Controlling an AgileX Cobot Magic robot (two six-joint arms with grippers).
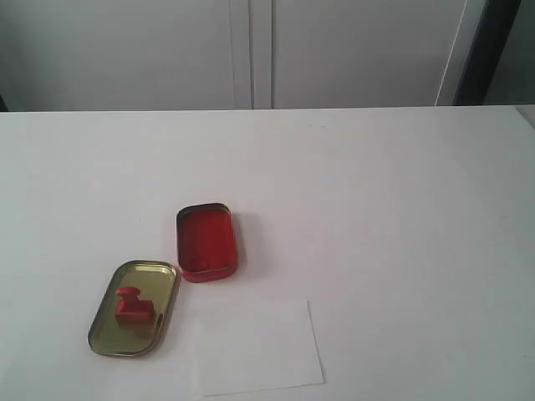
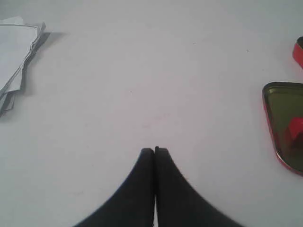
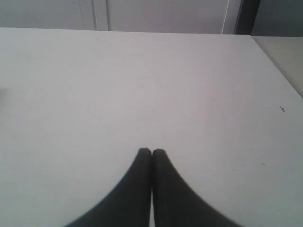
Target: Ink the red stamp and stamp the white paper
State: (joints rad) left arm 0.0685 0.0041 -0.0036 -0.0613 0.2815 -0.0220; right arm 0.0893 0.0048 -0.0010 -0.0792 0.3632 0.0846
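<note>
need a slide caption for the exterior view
Red stamp sitting in gold lid, open ink tin beside it, white paper nearby.

We see an open red ink tin (image 1: 207,242) just beside its gold lid (image 1: 152,280) (inside facing up) on the white table (image 1: 376,209); ragged paper stack (image 2: 16,52) elsewhere.

Open rounded-rectangle red ink tin (image 1: 207,242) on white tabletop (image 1: 376,209). Just beside tin, front-left: gold metal lid (image 1: 159,280) holding upright small red plastic stamp (image 1: 132,307). Front-right of tin, apart: thin white rectangular paper sheet (image 1: 257,347).
</note>
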